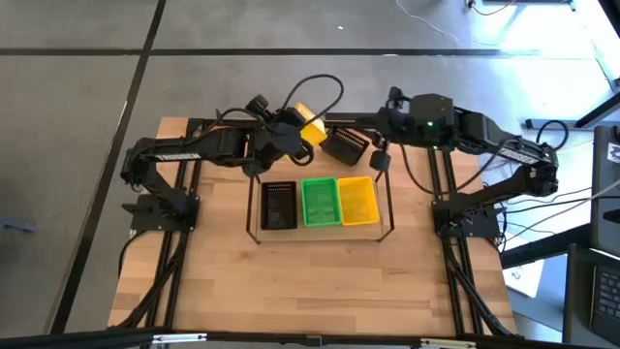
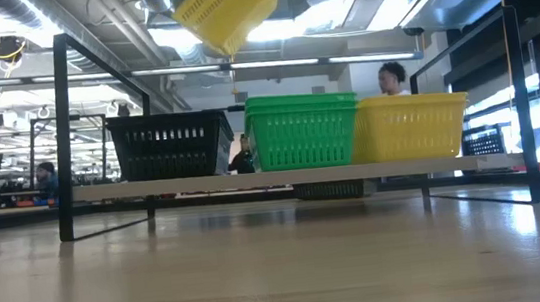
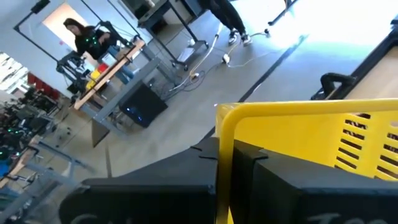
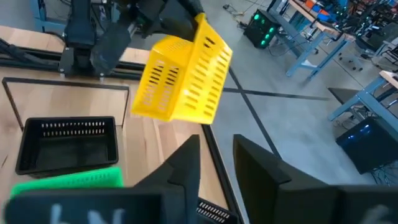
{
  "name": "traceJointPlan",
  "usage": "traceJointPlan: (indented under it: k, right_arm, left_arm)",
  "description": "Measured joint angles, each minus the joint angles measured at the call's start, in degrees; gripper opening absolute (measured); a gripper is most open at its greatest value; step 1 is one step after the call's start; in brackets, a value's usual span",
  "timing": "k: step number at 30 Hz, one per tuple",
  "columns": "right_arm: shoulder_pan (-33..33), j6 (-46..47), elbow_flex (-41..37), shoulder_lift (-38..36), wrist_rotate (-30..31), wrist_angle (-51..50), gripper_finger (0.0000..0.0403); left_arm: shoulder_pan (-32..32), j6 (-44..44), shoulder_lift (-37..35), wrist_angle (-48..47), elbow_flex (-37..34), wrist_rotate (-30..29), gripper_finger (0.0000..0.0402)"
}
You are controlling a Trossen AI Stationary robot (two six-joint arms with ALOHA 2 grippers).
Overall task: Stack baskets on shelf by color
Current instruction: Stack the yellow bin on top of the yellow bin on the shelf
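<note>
A yellow basket [image 1: 312,127] is clamped by its rim in the left gripper [image 1: 291,131] and held tilted in the air behind the shelf [image 1: 320,233]. On the shelf, black [image 1: 279,205], green [image 1: 320,201] and yellow [image 1: 357,200] baskets are lined up. The right gripper [image 1: 380,161] is spread apart, empty, near a black basket [image 1: 344,145] on the desk [image 1: 310,281].

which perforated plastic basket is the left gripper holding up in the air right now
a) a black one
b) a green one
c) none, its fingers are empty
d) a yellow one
d: the left gripper is shut on the rim of a yellow perforated plastic basket, which hangs tilted above the thin black wire shelf in the low view.
</note>
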Motion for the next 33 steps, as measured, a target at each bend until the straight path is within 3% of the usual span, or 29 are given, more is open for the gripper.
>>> traceJointPlan:
  k: [9,28,33]
  right_arm:
    - [0.2,0.1,0.0,5.2,0.0,7.4,0.0111]
    - [0.2,0.2,0.0,12.1,0.1,11.4,0.0111]
    - [0.2,0.2,0.0,13.0,5.6,12.6,0.0111]
  left_arm:
    - [1.8,0.9,0.0,1.5,0.0,0.6,0.0000]
    - [1.7,1.9,0.0,3.1,0.0,4.4,0.0000]
    - [0.3,1.9,0.0,3.0,0.0,4.2,0.0000]
